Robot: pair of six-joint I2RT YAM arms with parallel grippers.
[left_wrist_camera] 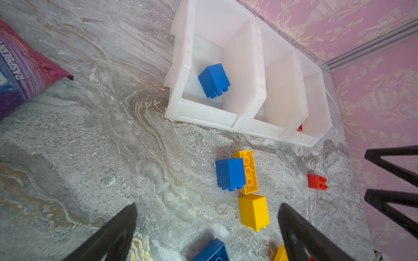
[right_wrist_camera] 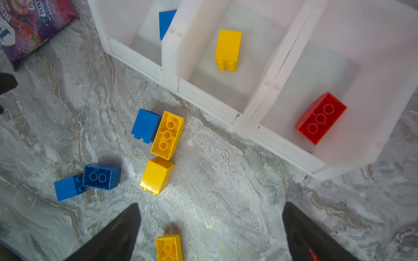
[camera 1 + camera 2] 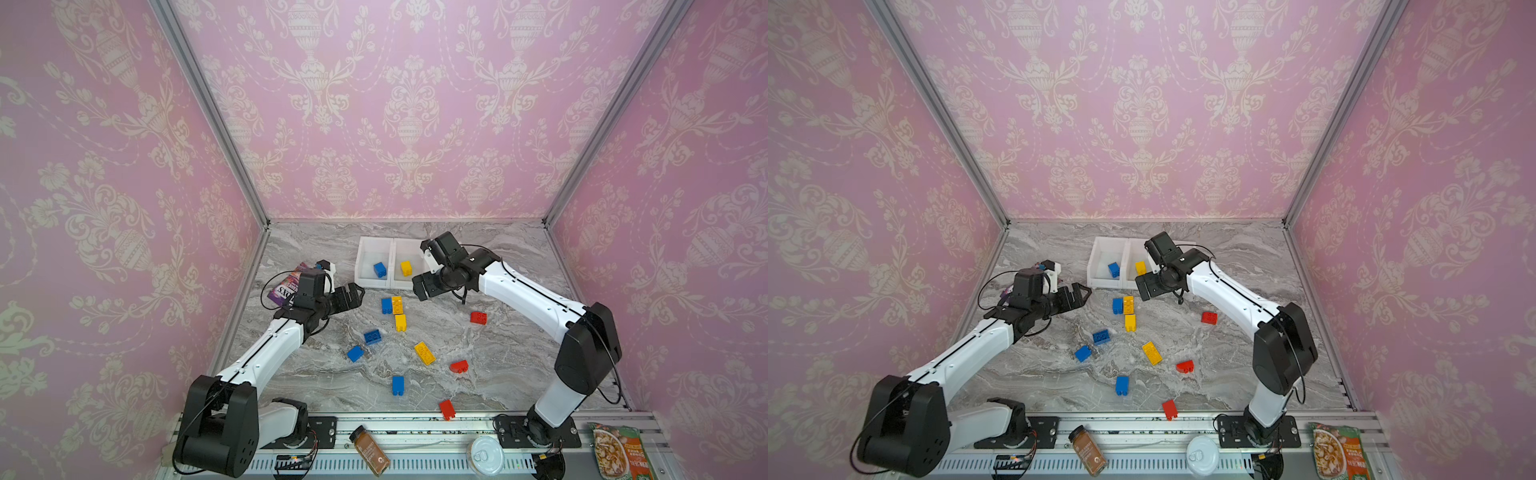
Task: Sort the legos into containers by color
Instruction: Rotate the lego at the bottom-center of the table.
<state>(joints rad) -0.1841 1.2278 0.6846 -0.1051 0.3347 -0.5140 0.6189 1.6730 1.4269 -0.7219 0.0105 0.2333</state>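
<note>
Overhead, in both top views: loose legos (image 3: 400,322) scattered mid-counter (image 3: 519,374); containers (image 3: 374,282) near its far edge.

Left wrist: left jaws spread, empty; blue brick (image 1: 214,80) in an end bin.

Right wrist: right jaws spread, empty; yellow brick (image 2: 228,50) in the middle bin, red brick (image 2: 320,118) in the other end bin.

Bricks look light, rigid and slick (pinch the flat sides). Marble-print counter, pink walls (image 3: 415,124).

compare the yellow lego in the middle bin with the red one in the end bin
Shape: the yellow lego is short and blocky; the red lego is longer, with three tubes in a row.
Pose: the yellow lego lies on its side, studs facing the front wall of the middle bin; the red lego lies upside down in the end bin, hollow underside showing.
Shared: each is the only brick seen in its bin.
</note>
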